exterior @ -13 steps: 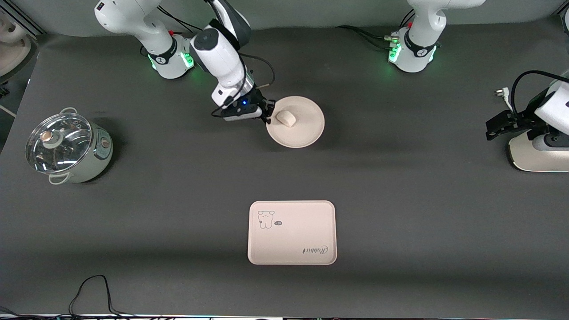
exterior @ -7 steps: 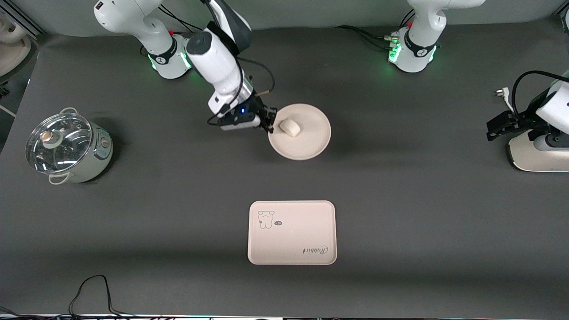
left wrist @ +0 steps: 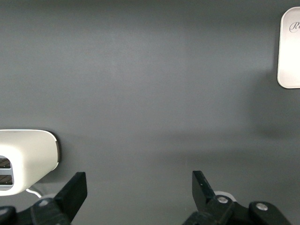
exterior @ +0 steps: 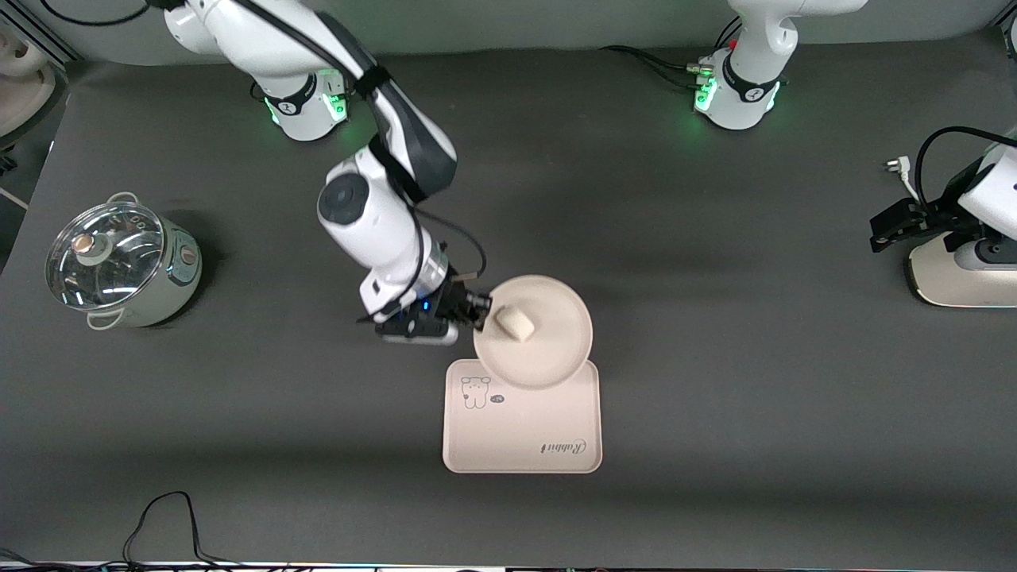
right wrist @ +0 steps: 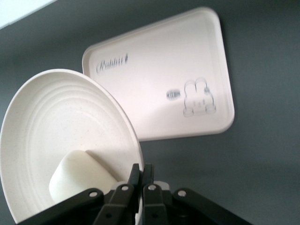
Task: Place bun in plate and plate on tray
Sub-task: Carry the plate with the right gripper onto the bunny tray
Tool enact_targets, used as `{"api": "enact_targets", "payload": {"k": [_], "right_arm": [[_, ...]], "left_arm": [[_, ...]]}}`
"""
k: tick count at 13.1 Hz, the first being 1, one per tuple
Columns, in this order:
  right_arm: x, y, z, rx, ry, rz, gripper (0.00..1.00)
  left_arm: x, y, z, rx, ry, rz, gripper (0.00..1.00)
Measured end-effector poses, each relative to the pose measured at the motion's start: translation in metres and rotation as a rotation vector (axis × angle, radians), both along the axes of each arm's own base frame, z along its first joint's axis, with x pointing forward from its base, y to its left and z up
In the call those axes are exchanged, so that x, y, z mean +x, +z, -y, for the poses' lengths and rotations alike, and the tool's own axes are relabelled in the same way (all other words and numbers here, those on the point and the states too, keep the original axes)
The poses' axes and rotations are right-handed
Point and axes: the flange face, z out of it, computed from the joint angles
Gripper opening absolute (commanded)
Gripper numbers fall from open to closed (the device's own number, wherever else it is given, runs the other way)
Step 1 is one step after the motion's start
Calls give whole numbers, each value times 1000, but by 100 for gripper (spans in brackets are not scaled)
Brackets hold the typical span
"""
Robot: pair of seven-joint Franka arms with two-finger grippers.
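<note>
My right gripper (exterior: 479, 309) is shut on the rim of the round cream plate (exterior: 548, 349) and holds it in the air over the tray's farther edge. The white bun (exterior: 512, 323) lies in the plate close to the gripper. The rectangular tray (exterior: 520, 433) with the bear drawing and "Rabbit" lettering lies on the table nearer the front camera. In the right wrist view the gripper (right wrist: 142, 171) pinches the plate (right wrist: 61, 117) rim, the bun (right wrist: 77, 180) beside it, the tray (right wrist: 164, 84) below. My left gripper (left wrist: 138, 185) is open and empty at the left arm's end of the table (exterior: 886, 230).
A small pot with a glass lid (exterior: 119, 260) stands at the right arm's end of the table. A white appliance (exterior: 965, 274) sits under the left arm, also seen in the left wrist view (left wrist: 26, 159). A black cable (exterior: 163, 524) lies at the near edge.
My right gripper lifted the plate with the bun off the table and carried it toward the front camera, from mid-table to over the tray's farther edge. The left arm has not moved.
</note>
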Motion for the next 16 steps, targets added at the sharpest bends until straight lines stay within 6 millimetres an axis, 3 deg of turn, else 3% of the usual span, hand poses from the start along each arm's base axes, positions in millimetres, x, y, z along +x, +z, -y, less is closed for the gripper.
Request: {"api": "enact_targets", "payload": {"k": [2, 4, 11, 14, 15, 16], "right_arm": [[33, -10, -2, 8, -12, 4, 0], [48, -29, -6, 9, -18, 4, 0], [64, -137, 2, -9, -65, 22, 0], [65, -170, 6, -7, -84, 53, 0], [65, -175, 6, -7, -86, 55, 20], [65, -177, 6, -6, -88, 58, 78]], "left_arm": [[0, 0, 0, 0, 0, 0, 100], [0, 0, 0, 1, 0, 0, 100], [-1, 1, -1, 1, 1, 2, 100], [-1, 1, -1, 1, 1, 2, 100], [-1, 1, -1, 1, 1, 2, 100], [-1, 1, -1, 1, 1, 1, 100]]}}
